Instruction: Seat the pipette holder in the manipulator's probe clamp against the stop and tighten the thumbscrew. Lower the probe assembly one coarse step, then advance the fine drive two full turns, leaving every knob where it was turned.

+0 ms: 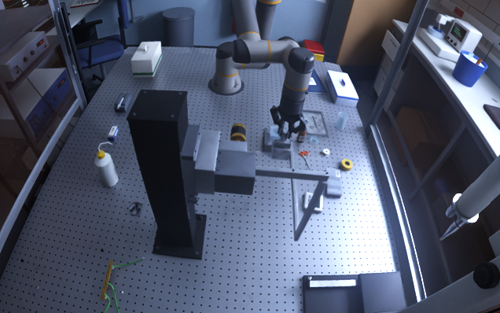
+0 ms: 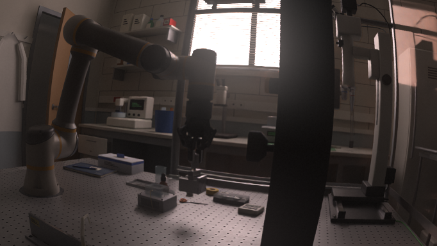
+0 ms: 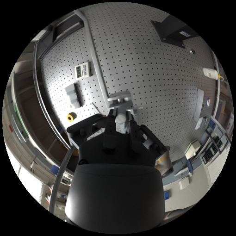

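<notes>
At the far middle of the perforated table, a small grey probe clamp (image 1: 281, 148) sits behind a thin arm (image 1: 291, 173) that reaches out from the manipulator's grey stages (image 1: 220, 161) on a black column (image 1: 163, 169). A pale upright thumbscrew (image 3: 120, 122) on top of the clamp is between the fingers of my open gripper (image 1: 286, 133), which points straight down over it. The wrist camera shows the screw's round pale cap between the fingers. A black knob with orange bands (image 1: 238, 131) sits behind the stages. The pipette holder is hidden under my gripper.
A grey block (image 2: 157, 201) stands right beside the clamp, with a small brown vial (image 1: 300, 136), scissors (image 1: 304, 154), a yellow tape roll (image 1: 346, 164) and a clear tray (image 1: 316, 122) close around it. A grey case (image 1: 334, 183) and a timer (image 3: 82, 70) lie nearer the front.
</notes>
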